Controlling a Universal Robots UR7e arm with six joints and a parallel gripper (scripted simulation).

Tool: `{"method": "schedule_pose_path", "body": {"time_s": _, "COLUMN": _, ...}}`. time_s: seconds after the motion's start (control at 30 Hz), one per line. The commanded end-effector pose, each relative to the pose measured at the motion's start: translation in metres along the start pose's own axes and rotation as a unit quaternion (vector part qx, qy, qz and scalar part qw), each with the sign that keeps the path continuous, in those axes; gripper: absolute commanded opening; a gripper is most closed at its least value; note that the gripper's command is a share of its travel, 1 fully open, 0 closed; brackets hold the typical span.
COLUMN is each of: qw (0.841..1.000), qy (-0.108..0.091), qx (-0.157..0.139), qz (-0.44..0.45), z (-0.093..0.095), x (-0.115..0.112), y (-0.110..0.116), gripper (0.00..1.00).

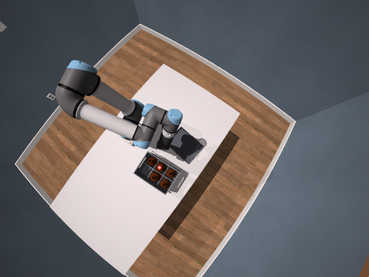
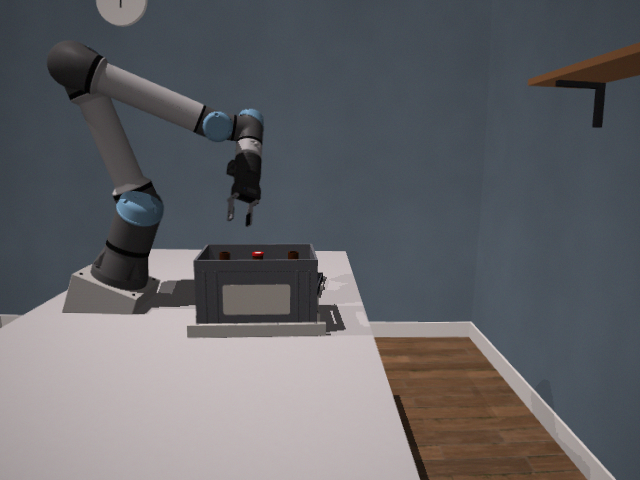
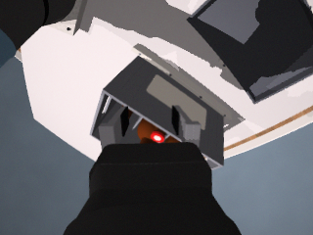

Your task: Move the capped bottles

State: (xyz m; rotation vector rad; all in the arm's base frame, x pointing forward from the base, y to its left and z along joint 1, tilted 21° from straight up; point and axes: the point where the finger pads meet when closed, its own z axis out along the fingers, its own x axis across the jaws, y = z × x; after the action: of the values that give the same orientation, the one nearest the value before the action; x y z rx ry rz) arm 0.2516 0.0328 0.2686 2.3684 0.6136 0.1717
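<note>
A dark grey crate point(image 1: 143, 171) point(image 2: 206, 289) point(image 3: 131, 88) stands mid-table. In it stands one brown bottle with a red cap point(image 1: 159, 167) point(image 2: 257, 254) point(image 3: 156, 137), in the middle of the row nearer the tray. Several open brown bottles point(image 1: 151, 161) point(image 2: 223, 255) fill other cells, and one corner cell is empty. The dark flat tray point(image 1: 178, 139) point(image 3: 225, 16) lies just beyond the crate with nothing on it. My gripper point(image 1: 163, 144) point(image 2: 238, 215) point(image 3: 150, 115) is open and empty. It hangs high above the table, between crate and tray, points down and touches nothing.
The arm's base point(image 2: 103, 294) stands at the table's edge, left of the crate. A low pale strip point(image 2: 255, 330) lies along the crate's near side in the exterior view. The table's long edge point(image 2: 382, 372) drops to wooden floor on the right.
</note>
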Motion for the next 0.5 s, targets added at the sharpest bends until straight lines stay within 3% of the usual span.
{"method": "schedule_pose_path", "body": {"time_s": 0.0, "qw": 0.999, "qy": 0.011, "qx": 0.025, "qz": 0.019, "z": 0.008, "x": 0.004, "y": 0.013, "gripper": 1.0}}
{"method": "schedule_pose_path", "body": {"time_s": 0.07, "qw": 1.0, "qy": 0.004, "qx": 0.011, "qz": 0.013, "z": 0.004, "x": 0.002, "y": 0.008, "gripper": 1.0}}
{"method": "schedule_pose_path", "body": {"time_s": 0.47, "qw": 0.996, "qy": 0.023, "qx": 0.063, "qz": 0.065, "z": 0.023, "x": 0.011, "y": 0.042, "gripper": 1.0}}
